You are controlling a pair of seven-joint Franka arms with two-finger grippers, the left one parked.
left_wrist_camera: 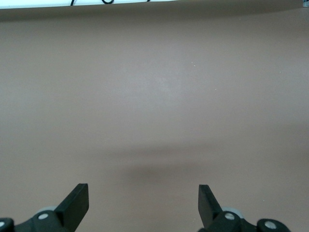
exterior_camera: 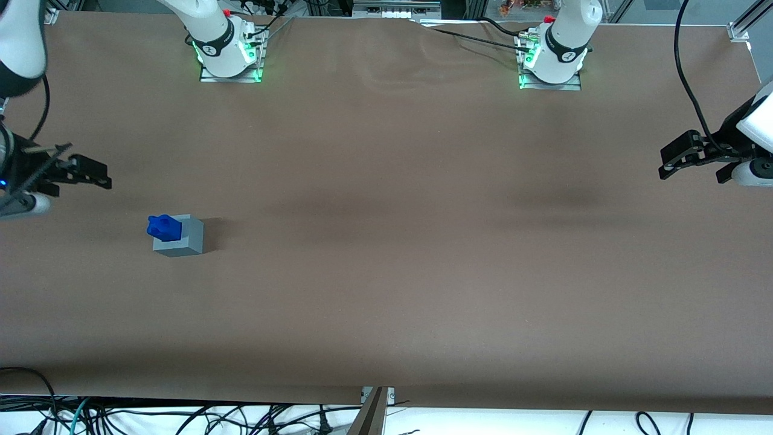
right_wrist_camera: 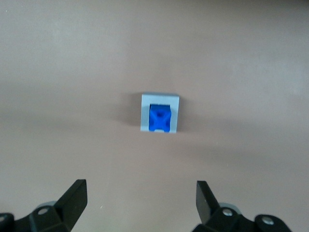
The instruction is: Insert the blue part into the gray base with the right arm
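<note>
Here, bumpy blue part (right_wrist_camera: pixel 160 118) sits in square gray base (right_wrist_camera: pixel 145 116); fingers (right_wrist_camera: pixel 72 198) wide apart, empty.

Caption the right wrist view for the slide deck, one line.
Open black two-finger gripper above the brown table, small bright-blue plastic block seated in the light-gray plastic cube.

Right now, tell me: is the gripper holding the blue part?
No. The gripper hangs open and empty above the table, while the blue part sits in the gray base.
</note>
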